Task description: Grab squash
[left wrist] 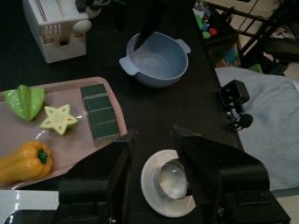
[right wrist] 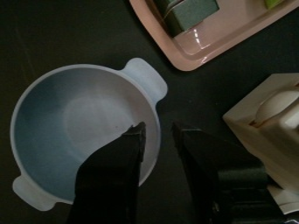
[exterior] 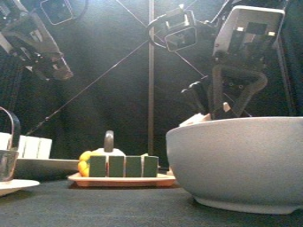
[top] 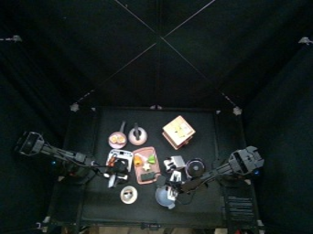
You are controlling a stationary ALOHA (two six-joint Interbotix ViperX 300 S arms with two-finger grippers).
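A grey bowl (left wrist: 156, 59) sits near a pink tray (left wrist: 70, 162).

Above the pink tray (left wrist: 70, 144) you have open room for the left gripper (left wrist: 149, 171). The saucer with a cup (left wrist: 167, 179) lies just beside it; the grey bowl (left wrist: 158, 59) stands farther along the bench (left wrist: 198, 105).

Light falls from above onto the table (top: 123, 206), while the black curtains (top: 73, 55) swallow nearly everything around it, so the top view is dim and its small things are hard to read. In the front view the near bowl (exterior: 236, 164) looms soft, perhaps out of focus. The pink tray (left wrist: 70, 166) shows mild glare (wrist views are brighter).
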